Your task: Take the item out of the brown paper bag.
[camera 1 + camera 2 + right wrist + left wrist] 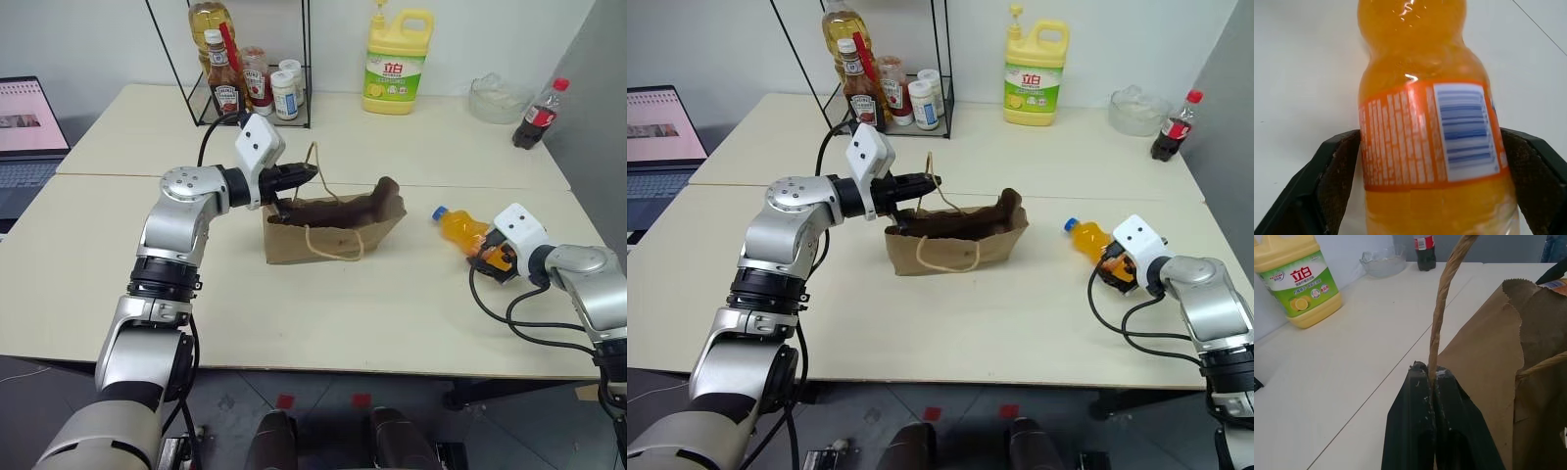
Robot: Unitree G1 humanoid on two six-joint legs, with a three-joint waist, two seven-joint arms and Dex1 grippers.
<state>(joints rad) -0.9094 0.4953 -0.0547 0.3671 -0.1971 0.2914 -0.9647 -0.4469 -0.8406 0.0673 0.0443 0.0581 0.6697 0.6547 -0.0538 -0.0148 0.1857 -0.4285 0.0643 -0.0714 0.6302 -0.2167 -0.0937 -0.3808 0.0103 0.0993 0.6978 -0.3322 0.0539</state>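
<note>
The brown paper bag (pixel 333 230) stands open-topped in the middle of the table, its rim crumpled. My left gripper (pixel 299 176) reaches in level from the left and is shut on one of the bag's cord handles (pixel 1442 308), holding it up. The item, an orange drink bottle (pixel 458 227) with a blue cap, lies on the table to the right of the bag, cap pointing toward the bag. My right gripper (pixel 490 253) sits around the bottle's lower half. Its fingers (pixel 1337 171) stand wide on either side of the label (pixel 1425 122), and the bottle rests on the table.
At the back stand a wire rack (pixel 250 83) with sauce bottles, a yellow detergent jug (pixel 397 61), a glass bowl (pixel 498 98) and a cola bottle (pixel 539 113). A laptop (pixel 24 127) sits at the far left. The table's right edge runs close behind the right arm.
</note>
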